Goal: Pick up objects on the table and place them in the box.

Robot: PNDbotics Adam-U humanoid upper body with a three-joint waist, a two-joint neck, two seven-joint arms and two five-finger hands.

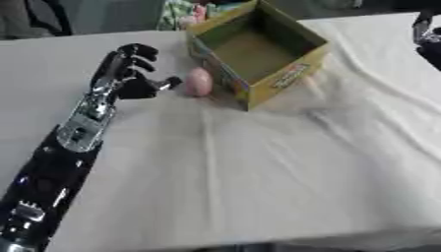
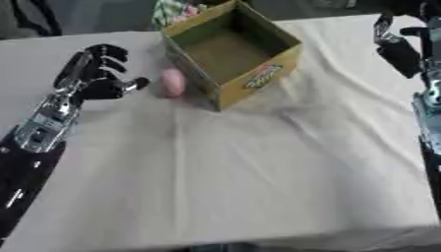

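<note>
A pink egg-shaped object (image 1: 198, 81) lies on the white tablecloth, right against the left wall of an open yellow-green cardboard box (image 1: 301, 66). The box looks empty inside. My left hand (image 1: 127, 74) sits just left of the pink object, fingers relaxed and spread, thumb tip pointing at it with a small gap between them. My right hand (image 2: 398, 47) hangs at the far right edge, beyond the box; its fingers are blurred and partly cut off.
The white tablecloth (image 1: 258, 167) is wrinkled around the box and runs to the near table edge. A colourful patterned item (image 1: 182, 15) shows behind the box at the far edge.
</note>
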